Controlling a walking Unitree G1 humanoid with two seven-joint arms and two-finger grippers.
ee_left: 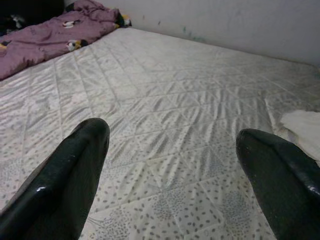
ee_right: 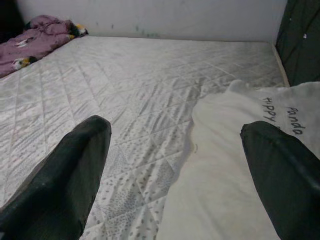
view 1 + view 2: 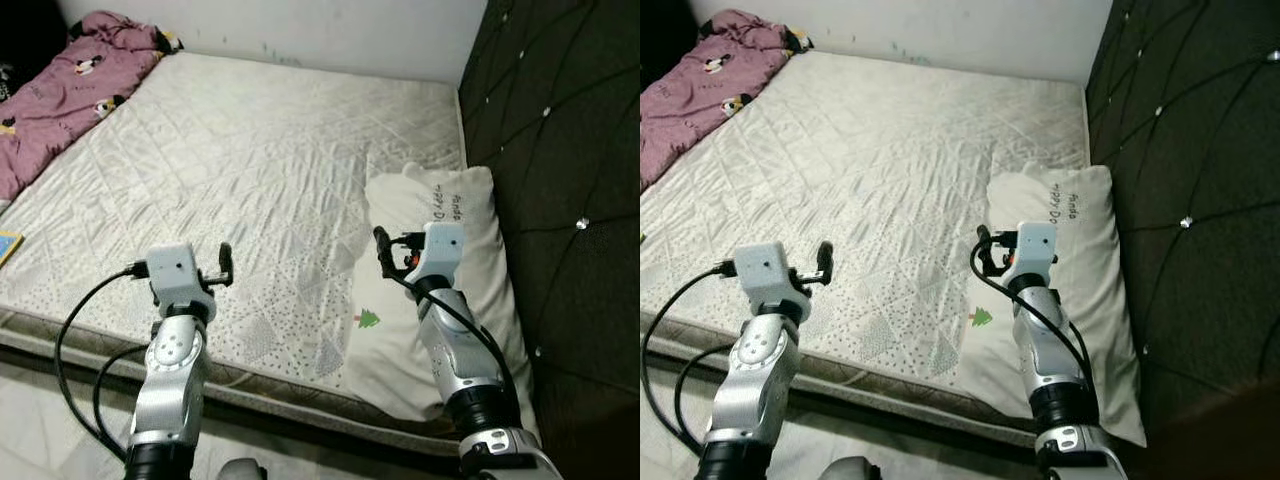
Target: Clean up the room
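The pillow (image 3: 440,290) lies at the bed's head end against the dark headboard (image 3: 560,150), its long axis running along the headboard. The right gripper (image 3: 392,252) hovers directly over it, fingers spread wide and empty, so this arm is plainly the nearer. The left gripper (image 3: 222,266) hangs over bare mattress (image 3: 250,150), also wide open and empty, with the pillow off to its right. A pink blanket (image 3: 70,90) sits bunched at the far corner, well apart from both.
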